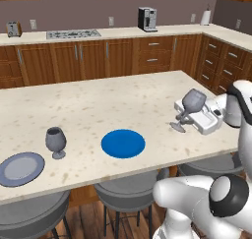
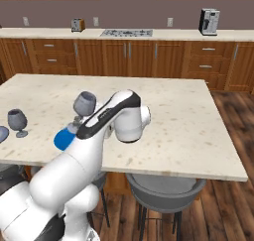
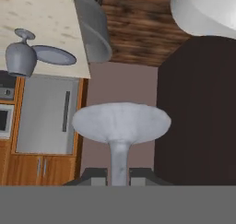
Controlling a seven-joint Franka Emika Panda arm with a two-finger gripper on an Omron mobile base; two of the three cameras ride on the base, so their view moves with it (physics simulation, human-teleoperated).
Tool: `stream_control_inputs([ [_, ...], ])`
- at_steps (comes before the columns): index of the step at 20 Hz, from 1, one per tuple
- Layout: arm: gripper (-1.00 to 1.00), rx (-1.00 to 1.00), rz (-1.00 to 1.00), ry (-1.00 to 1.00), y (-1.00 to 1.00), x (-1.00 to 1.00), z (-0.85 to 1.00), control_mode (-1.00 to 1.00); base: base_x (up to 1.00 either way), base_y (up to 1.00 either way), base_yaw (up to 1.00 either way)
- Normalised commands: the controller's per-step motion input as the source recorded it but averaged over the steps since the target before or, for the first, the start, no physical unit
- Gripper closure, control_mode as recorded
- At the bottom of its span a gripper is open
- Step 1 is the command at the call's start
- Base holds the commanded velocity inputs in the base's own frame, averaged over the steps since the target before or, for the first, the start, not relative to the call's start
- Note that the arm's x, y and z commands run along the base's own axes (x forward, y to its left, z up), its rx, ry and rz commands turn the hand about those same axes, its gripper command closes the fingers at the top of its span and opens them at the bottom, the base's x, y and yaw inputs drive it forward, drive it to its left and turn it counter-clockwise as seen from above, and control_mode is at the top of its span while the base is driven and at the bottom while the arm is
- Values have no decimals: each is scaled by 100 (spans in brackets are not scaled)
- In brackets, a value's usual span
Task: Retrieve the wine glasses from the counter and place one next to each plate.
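My gripper point(image 1: 184, 116) is shut on the stem of the slimmer bluish wine glass point(image 1: 193, 101), which tilts high above the island, to the right of the blue plate point(image 1: 123, 143). In the hand view the stem stands between my fingertips point(image 3: 119, 176) under the glass's pale round end point(image 3: 120, 121). The dark grey wine glass point(image 1: 55, 141) stands upright right of the grey plate point(image 1: 20, 168), and both appear inverted in the hand view, glass point(image 3: 19, 58) and plate point(image 3: 54, 56). From the right base, the held glass point(image 2: 84, 102) rises above my arm.
The brown-drawered counter point(image 1: 123, 32) runs along the back wall with a toaster point(image 1: 13, 29), a cooktop point(image 1: 73, 34) and a coffee machine point(image 1: 146, 19). Grey stools point(image 1: 129, 189) sit under the island's near edge point(image 1: 98, 181).
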Motion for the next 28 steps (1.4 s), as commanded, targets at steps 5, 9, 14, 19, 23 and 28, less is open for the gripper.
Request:
stream_control_inputs([
  [5, 100, -12, 0, -6, 0, 20, -44, -100, 0, 0, 0],
  [9, 100, -5, 0, -2, 0, 18, -36, -100, 0, 0, 0],
  [14, 100, 0, 0, -4, 0, 26, -32, -100, 0, 0, 0],
  [19, 100, -1, 0, -2, 0, 35, -23, -100, 0, 0, 0],
  [23, 100, -9, 0, 0, 0, 38, -20, -100, 0, 0, 0],
  [28, 100, -8, 0, 0, -3, 30, -22, -100, 0, 0, 0],
])
